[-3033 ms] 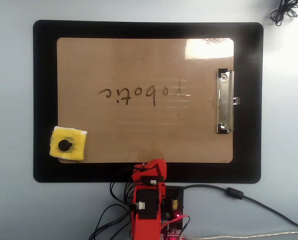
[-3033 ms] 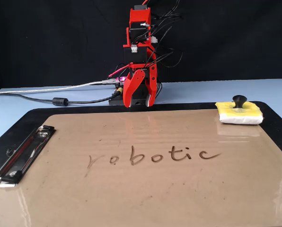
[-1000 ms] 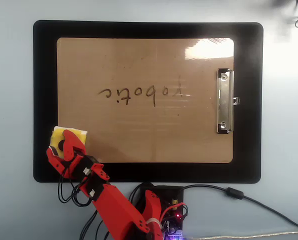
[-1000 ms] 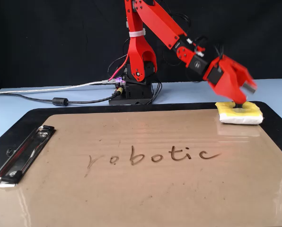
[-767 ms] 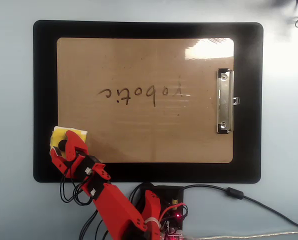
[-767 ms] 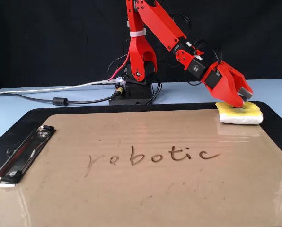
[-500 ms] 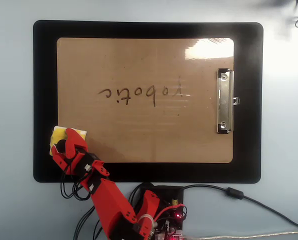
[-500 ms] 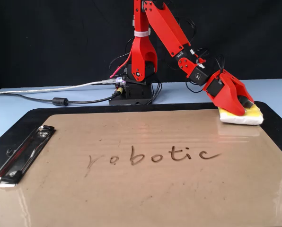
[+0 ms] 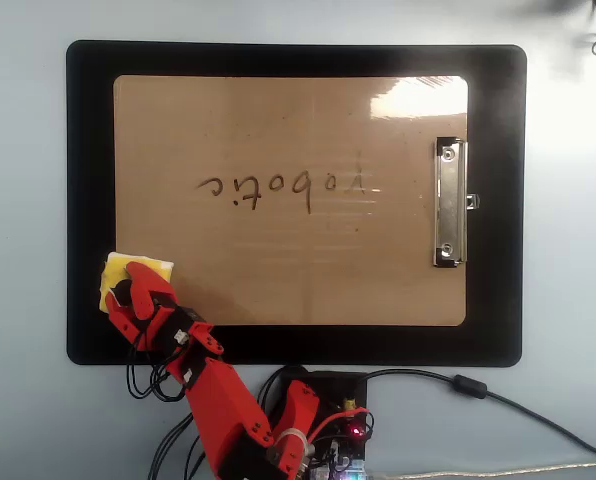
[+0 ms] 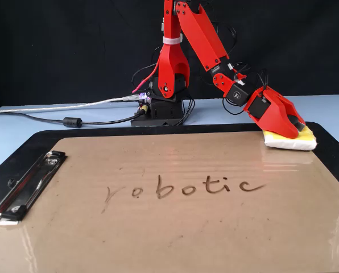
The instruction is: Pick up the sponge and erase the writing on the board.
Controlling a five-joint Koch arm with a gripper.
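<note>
- The gripper (image 9: 128,293) (image 10: 294,126) is down on the sponge (image 9: 138,270) (image 10: 297,141), its red jaws drawn in around the black knob, which is mostly hidden; it looks clenched on the knob.
- In the overhead view the sponge sits at the board's (image 9: 290,120) 7 o'clock corner, partly on the board and partly on the black mat (image 9: 88,180).
- In the fixed view the sponge is at 3 o'clock from the arm's base (image 10: 160,114), lying flat at the board's (image 10: 169,227) far right corner.
- The writing (image 9: 283,190) (image 10: 184,189) runs across the middle of the board, well apart from the sponge, at about 2 o'clock from it in the overhead view.
- The clip (image 9: 450,202) (image 10: 24,187) is on the short edge at 3 o'clock in the overhead view.
</note>
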